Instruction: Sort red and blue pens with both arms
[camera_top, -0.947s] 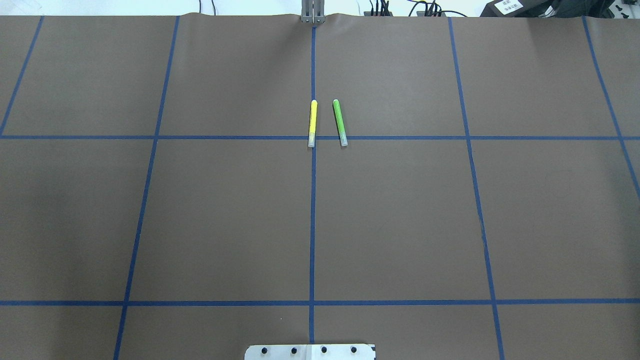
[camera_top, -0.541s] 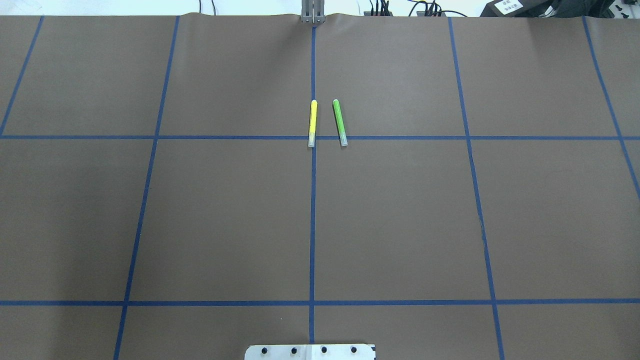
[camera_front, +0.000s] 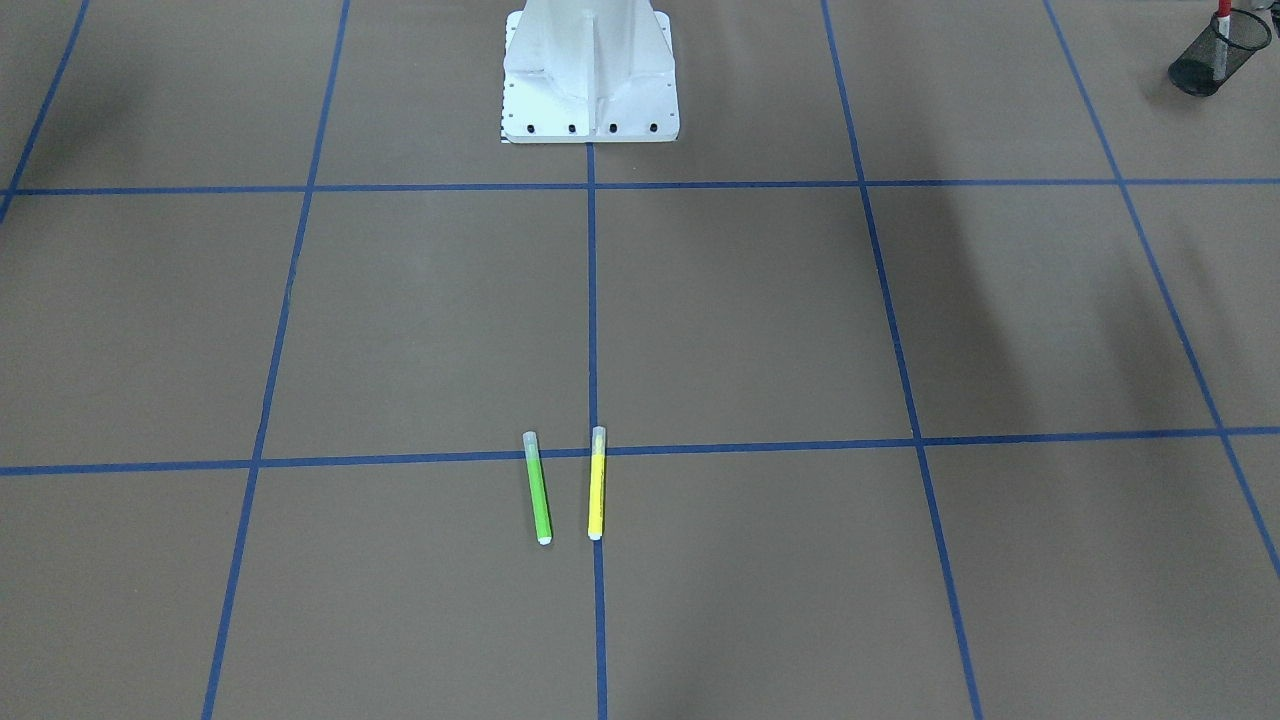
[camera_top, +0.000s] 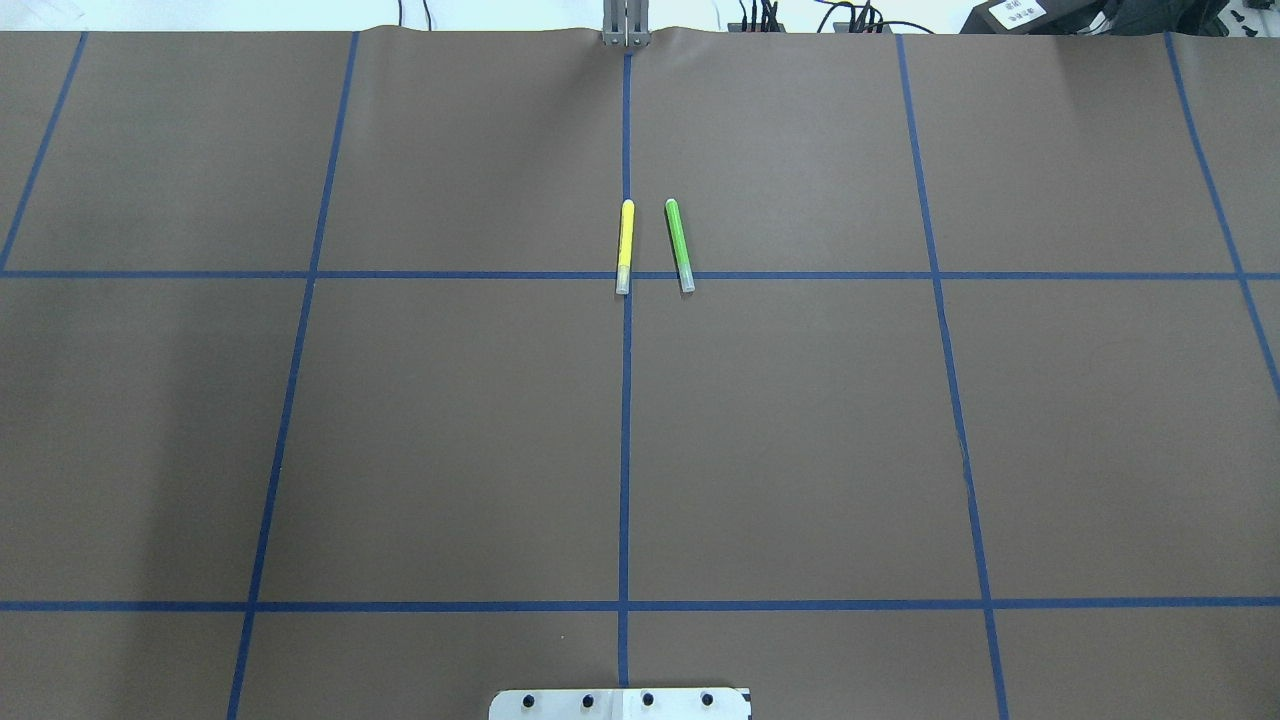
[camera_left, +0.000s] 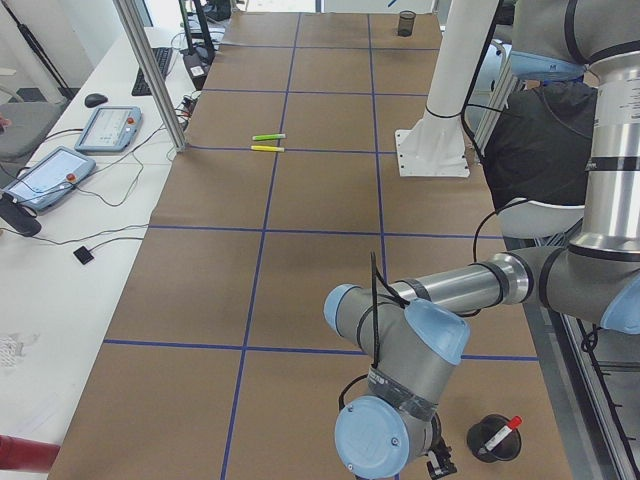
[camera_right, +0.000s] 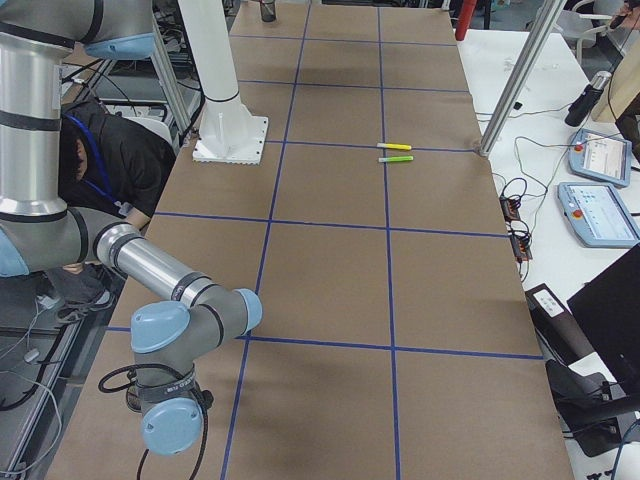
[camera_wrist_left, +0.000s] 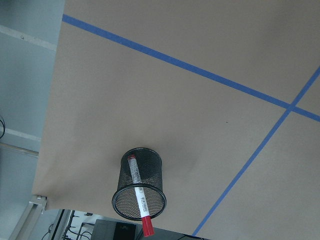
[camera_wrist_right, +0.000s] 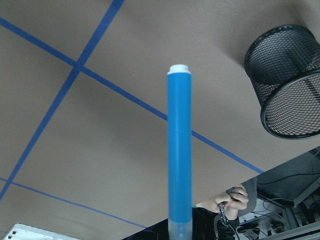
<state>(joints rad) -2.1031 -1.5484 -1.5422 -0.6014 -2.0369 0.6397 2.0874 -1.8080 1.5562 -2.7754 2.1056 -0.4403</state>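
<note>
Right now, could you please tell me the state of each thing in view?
White marker with red cap: standing tilted in a black mesh cup.
Bright blue marker: raised off the brown-covered table, right gripper out of frame.
Second black mesh cup: empty.
Green marker: lying flat.
Yellow marker: lying flat.

The table (camera_top: 450, 430) is covered in brown paper marked into squares by blue tape (camera_top: 625, 450). A yellow marker (camera_top: 625, 245) lies along the centre line, far from the robot. A green marker (camera_top: 680, 245) lies just to its right, apart and almost parallel. Both cross the far cross line, pale caps nearer the robot. A white pedestal (camera_front: 590, 80) stands at the near edge. One black mesh cup (camera_front: 1215, 55) stands at the left end, another (camera_wrist_right: 280, 60) at the right.
</note>
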